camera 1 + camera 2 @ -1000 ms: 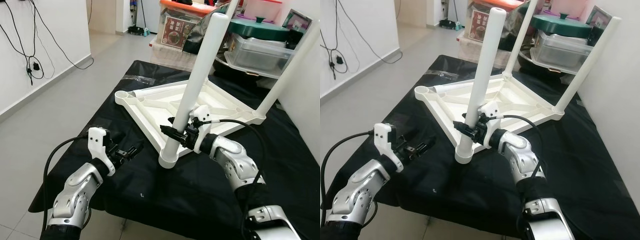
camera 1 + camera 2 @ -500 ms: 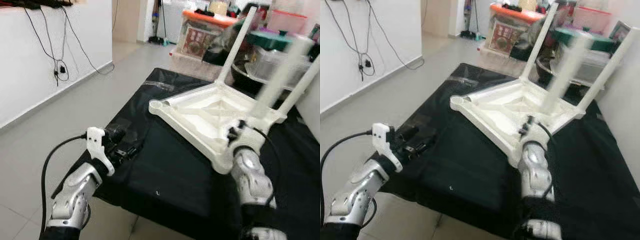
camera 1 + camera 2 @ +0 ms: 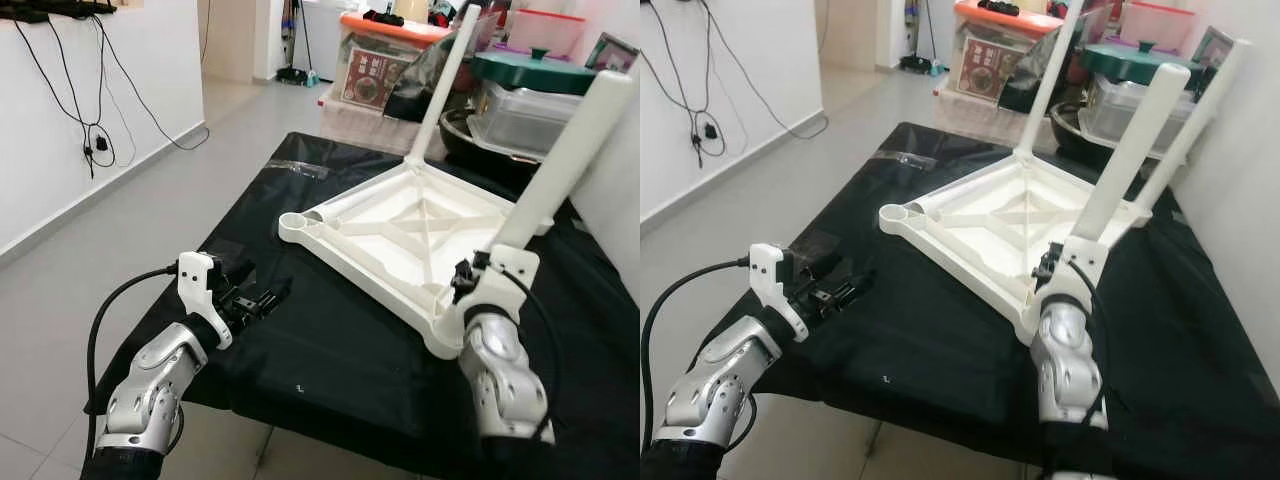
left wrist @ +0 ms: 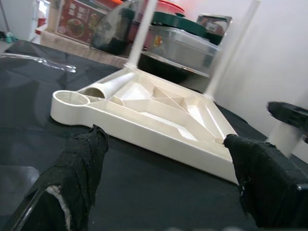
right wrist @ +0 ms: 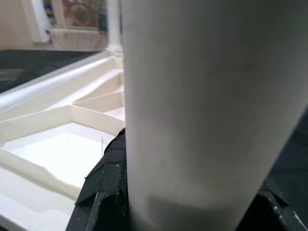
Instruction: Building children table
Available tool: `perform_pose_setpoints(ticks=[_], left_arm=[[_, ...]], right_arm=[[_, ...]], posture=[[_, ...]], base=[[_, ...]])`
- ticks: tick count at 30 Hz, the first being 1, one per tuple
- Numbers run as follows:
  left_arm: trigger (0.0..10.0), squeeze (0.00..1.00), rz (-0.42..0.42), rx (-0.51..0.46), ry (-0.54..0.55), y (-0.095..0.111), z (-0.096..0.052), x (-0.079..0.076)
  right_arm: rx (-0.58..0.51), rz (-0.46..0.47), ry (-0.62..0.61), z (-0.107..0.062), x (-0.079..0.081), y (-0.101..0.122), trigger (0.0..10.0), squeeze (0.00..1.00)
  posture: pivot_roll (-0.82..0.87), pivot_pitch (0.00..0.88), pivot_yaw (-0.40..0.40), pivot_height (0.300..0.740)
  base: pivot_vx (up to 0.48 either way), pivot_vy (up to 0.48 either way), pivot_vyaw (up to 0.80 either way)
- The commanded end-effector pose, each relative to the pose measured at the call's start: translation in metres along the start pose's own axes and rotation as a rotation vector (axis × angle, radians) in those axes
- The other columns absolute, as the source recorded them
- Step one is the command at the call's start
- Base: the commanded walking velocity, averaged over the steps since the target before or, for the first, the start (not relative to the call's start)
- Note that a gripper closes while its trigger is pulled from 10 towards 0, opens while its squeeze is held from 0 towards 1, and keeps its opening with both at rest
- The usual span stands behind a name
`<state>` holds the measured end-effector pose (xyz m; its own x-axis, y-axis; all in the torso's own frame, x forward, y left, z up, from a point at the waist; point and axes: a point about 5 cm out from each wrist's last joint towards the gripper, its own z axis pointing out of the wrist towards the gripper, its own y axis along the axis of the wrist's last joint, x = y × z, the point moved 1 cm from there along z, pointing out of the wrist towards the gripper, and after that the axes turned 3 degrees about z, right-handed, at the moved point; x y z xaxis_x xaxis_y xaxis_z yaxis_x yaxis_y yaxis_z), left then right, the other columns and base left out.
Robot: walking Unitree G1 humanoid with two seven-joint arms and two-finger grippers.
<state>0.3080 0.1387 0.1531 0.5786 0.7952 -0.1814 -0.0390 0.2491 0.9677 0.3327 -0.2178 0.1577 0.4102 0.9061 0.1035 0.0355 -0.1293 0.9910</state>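
Note:
A white children's table top (image 3: pixel 385 245) lies upside down on a black-covered table (image 3: pixel 340 355). One white leg (image 3: pixel 560 165) stands slanted in its near right corner, and my right gripper (image 3: pixel 468 280) is shut on that leg's base; the right wrist view has the leg (image 5: pixel 207 106) between the black fingers (image 5: pixel 103 192). Another leg (image 3: pixel 442 90) stands at the far corner and a third leg (image 3: pixel 1195 125) at the right. The left corner socket (image 3: pixel 292 221) holds no leg. My left gripper (image 3: pixel 268 298) hovers open over the cloth left of the top, its fingers (image 4: pixel 77 163) holding nothing.
Plastic storage boxes (image 3: pixel 385 70) and a green-lidded pot (image 3: pixel 535 72) crowd the far edge. A clear plastic bag (image 3: pixel 298 166) lies at the far left corner of the cloth. A white wall with hanging cables (image 3: pixel 90 140) runs along the left, with bare floor between.
The camera has moved, shifting the whole picture. My right gripper stays shut on the leg, and its forearm now sits straight under the leg. The left gripper holds about the same pose.

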Motion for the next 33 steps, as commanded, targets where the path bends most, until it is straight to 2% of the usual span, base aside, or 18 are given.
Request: perform_pose_setpoints(ticks=[1,6,7,12,14,15,18,19,20,21,23,25,26,27,29,31,32,33], left_arm=[[10.0,0.00,0.000,0.020,-0.001,-0.004,-0.001,0.001],[10.0,0.00,0.002,0.021,-0.003,-0.004,-0.001,-0.001],[10.0,0.00,0.001,0.020,-0.003,-0.004,-0.001,-0.001],[10.0,0.00,0.001,0.018,-0.003,-0.004,-0.001,-0.002],[10.0,0.00,-0.001,0.018,-0.003,-0.004,-0.001,-0.002],[10.0,0.00,-0.002,0.019,-0.004,-0.004,-0.001,-0.002],[10.0,0.00,-0.003,0.019,-0.007,-0.004,-0.001,-0.001],[10.0,0.00,-0.003,0.019,-0.007,-0.004,-0.001,-0.001],[10.0,0.00,-0.003,0.019,-0.007,-0.004,0.000,-0.001],[10.0,0.00,-0.003,0.019,-0.007,-0.004,0.000,-0.001],[10.0,0.00,-0.002,0.016,-0.003,-0.004,0.000,-0.001],[10.0,0.00,-0.002,0.015,-0.001,-0.004,0.000,-0.001],[10.0,0.00,-0.002,0.014,0.000,-0.004,0.000,0.000],[10.0,0.00,-0.002,0.014,0.000,-0.004,0.000,0.000],[10.0,0.00,0.003,0.015,0.003,-0.004,0.000,0.000],[10.0,0.00,0.005,0.015,0.004,-0.004,0.000,0.000],[10.0,0.00,0.003,0.015,0.004,-0.004,0.000,0.000],[10.0,0.00,0.003,0.015,0.004,-0.004,0.000,0.000]], right_arm=[[0.041,-0.071,-0.093,0.001,-0.016,-0.011,10.0,0.00],[0.036,-0.095,-0.071,-0.001,-0.013,-0.008,10.0,0.00],[0.024,-0.092,-0.053,-0.004,-0.010,-0.007,0.4,0.00],[-0.001,-0.071,-0.009,-0.009,-0.004,-0.007,0.0,0.00],[-0.006,-0.046,0.051,-0.010,0.003,-0.007,0.0,0.00],[-0.014,-0.020,0.104,-0.011,0.008,-0.006,0.0,0.00],[-0.071,0.056,0.395,-0.019,0.033,0.005,0.0,0.00],[-0.071,0.056,0.395,-0.019,0.033,0.005,0.0,0.00],[-0.102,0.079,0.505,-0.024,0.039,0.011,0.0,0.00],[-0.102,0.079,0.505,-0.024,0.039,0.011,0.0,0.00],[-0.129,0.058,0.622,-0.030,0.045,0.016,0.0,0.00],[-0.140,0.046,0.662,-0.032,0.047,0.018,0.0,0.00],[-0.167,0.034,0.748,-0.039,0.051,0.022,0.0,0.00],[-0.167,0.034,0.748,-0.039,0.051,0.022,0.0,0.00],[-0.207,0.027,0.959,-0.057,0.062,0.031,0.0,0.00],[-0.215,0.025,1.011,-0.061,0.064,0.032,0.0,0.00],[-0.201,0.022,1.122,-0.069,0.066,0.033,0.0,0.00],[-0.201,0.022,1.122,-0.069,0.066,0.033,0.0,0.00]], posture=[[0.03,0.000,-0.124,0.740],[0.03,0.000,-0.127,0.740],[0.03,0.000,-0.130,0.740],[0.03,0.000,-0.129,0.740],[0.03,0.000,-0.130,0.740],[0.03,0.000,-0.129,0.740],[0.03,0.000,-0.130,0.740],[0.03,0.000,-0.130,0.740],[0.03,0.000,-0.129,0.740],[0.03,0.000,-0.129,0.740],[0.03,0.000,-0.132,0.740],[0.03,0.000,-0.132,0.740],[0.04,0.000,-0.137,0.740],[0.04,0.000,-0.137,0.740],[0.04,0.000,-0.135,0.740],[0.04,0.000,-0.135,0.740],[0.05,0.000,-0.138,0.740],[0.05,0.000,-0.138,0.740]], base=[[0.000,0.000,0.00],[0.000,0.000,0.00],[0.000,0.000,0.00],[0.000,0.000,0.00],[0.000,0.000,0.00],[0.000,0.000,0.00],[0.000,0.000,0.00],[0.000,0.000,0.00],[0.000,0.000,0.00],[0.000,0.000,0.00],[0.000,0.000,0.00],[0.000,0.000,0.00],[0.000,0.000,0.00],[0.000,0.000,0.00],[0.000,0.000,0.00],[0.000,0.000,0.00],[0.000,0.000,0.00],[0.000,0.000,0.00]])
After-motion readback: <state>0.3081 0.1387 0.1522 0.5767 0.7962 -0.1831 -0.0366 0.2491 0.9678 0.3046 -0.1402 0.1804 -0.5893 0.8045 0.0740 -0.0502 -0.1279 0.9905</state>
